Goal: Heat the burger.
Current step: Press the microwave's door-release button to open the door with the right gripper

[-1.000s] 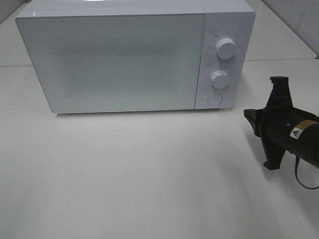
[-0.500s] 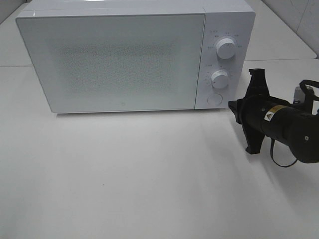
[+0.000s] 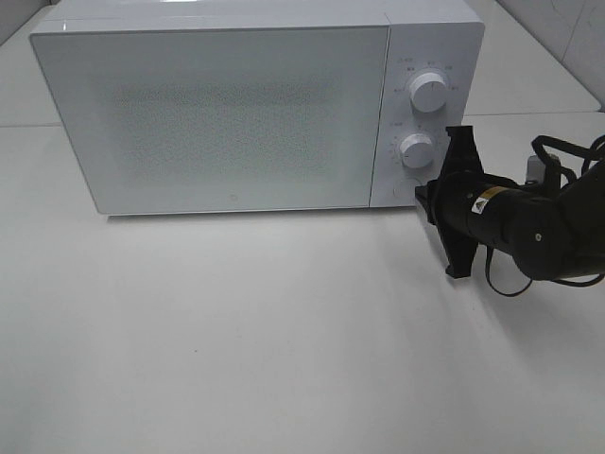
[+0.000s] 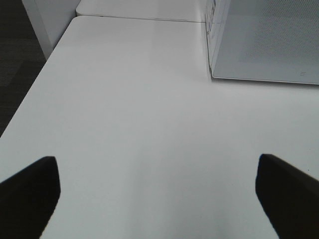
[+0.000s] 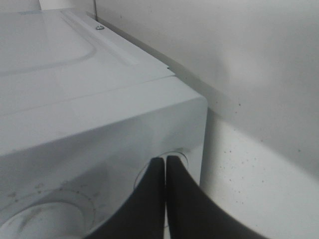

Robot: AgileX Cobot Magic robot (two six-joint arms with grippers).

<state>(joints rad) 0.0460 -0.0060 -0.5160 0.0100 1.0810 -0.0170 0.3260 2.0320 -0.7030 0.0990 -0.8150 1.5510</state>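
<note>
Burger nowhere in sight; the microwave [image 3: 227, 113] door is shut.
The right gripper [image 3: 423, 195], fingers pressed together, noses at the round button [image 3: 405, 188]; the left gripper [image 4: 158, 174] hangs spread over the table [image 3: 236, 331]. An off-centre push could slip off or shove the microwave back.

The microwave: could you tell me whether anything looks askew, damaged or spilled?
Nothing stands out. The microwave sits level on the table, door shut, knobs intact; the right gripper, jaws shut, is at its button.
</note>
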